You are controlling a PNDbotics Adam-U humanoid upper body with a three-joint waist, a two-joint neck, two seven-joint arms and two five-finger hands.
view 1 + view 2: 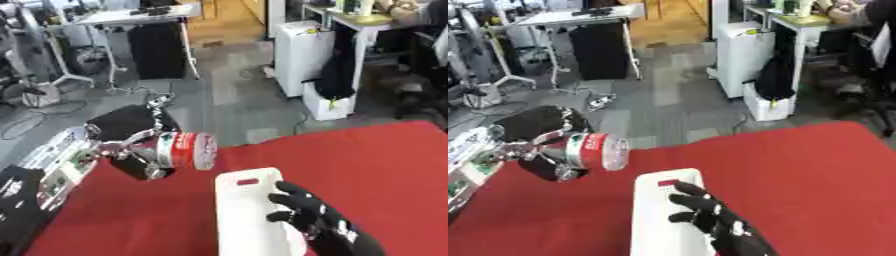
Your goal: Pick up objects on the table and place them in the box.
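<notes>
The red cloth-covered table spreads wide and smooth before me. On it, near the front edge, stands the white box, rectangular, matte, with a small slot handle showing red near its far rim. My right hand, black, rests against the box's right side, fingers spread and relaxed. My left hand is curled around a clear plastic bottle, held sideways above the table's left part; its label is red and white, the writing unreadable.
</notes>
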